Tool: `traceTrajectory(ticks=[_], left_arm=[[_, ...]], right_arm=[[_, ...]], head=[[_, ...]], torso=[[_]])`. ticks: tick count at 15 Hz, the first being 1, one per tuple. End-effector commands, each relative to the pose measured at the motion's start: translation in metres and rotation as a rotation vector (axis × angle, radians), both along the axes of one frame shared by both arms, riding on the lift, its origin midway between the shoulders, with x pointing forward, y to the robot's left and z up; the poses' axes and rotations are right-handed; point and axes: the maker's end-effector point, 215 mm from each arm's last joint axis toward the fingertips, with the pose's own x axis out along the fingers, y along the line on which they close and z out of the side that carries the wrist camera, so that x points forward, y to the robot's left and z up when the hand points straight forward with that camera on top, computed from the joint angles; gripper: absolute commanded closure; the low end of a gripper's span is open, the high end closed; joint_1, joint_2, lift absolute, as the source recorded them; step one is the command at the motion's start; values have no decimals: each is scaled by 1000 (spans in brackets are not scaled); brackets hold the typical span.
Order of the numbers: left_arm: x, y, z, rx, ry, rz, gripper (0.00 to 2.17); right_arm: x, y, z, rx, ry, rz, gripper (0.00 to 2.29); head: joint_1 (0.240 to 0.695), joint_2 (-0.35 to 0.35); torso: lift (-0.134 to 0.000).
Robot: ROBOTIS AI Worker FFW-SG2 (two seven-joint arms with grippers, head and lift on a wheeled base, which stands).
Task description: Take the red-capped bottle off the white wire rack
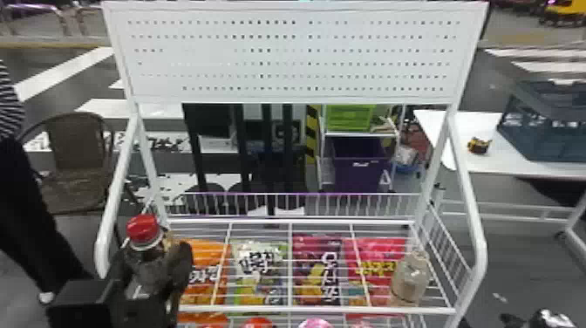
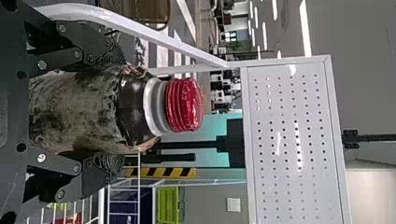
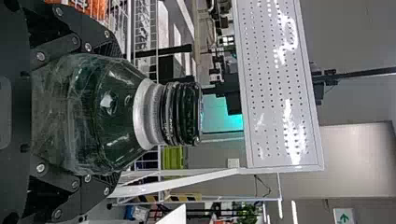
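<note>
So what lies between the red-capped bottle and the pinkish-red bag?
An orange bag, a green bag and a purple bag, in the head view.

This is looking like an indoor lab or demonstration hall with shop-style stock: snack bags [image 1: 317, 269] are showing through a white wire rack [image 1: 318, 310]. Crosswalk stripes [image 1: 65, 70] are crossing the dark floor [image 1: 48, 107], strip lights [image 2: 305, 28] are running along the ceiling [image 2: 364, 37], and a yellow-and-black striped post [image 1: 311, 131] is standing behind.

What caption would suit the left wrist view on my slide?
Left gripper gripping the dark, red-capped bottle between its fingers, the rack's white perforated panel beyond.
</note>
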Motion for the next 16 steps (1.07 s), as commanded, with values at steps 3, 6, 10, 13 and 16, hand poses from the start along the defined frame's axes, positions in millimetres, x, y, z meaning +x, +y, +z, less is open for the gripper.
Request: traceTrajectory(ticks=[3,6,10,13,16], left_arm=[[-2,0,1,-5,0,3,1902],[-3,-3,0,-9,2,-1,1899],[-5,-5,-3,-9,9,-2,1899],[-6,-5,-2,-10,7,-3,1899],[-7,-7,-3,-12,10,-7,1899]], right_arm=[[-1,1,1,1,-2,1,485],[-2,1,1,4,-1,0,485],[-3,1,1,4,-4,0,485],[-4,1,3,4,-10,0,485],[-5,1,4,4,-12,0,485]], head=[[499,0],[499,0],[499,0],[499,0],[499,0]], torso=[[0],[0],[0],[0],[0]])
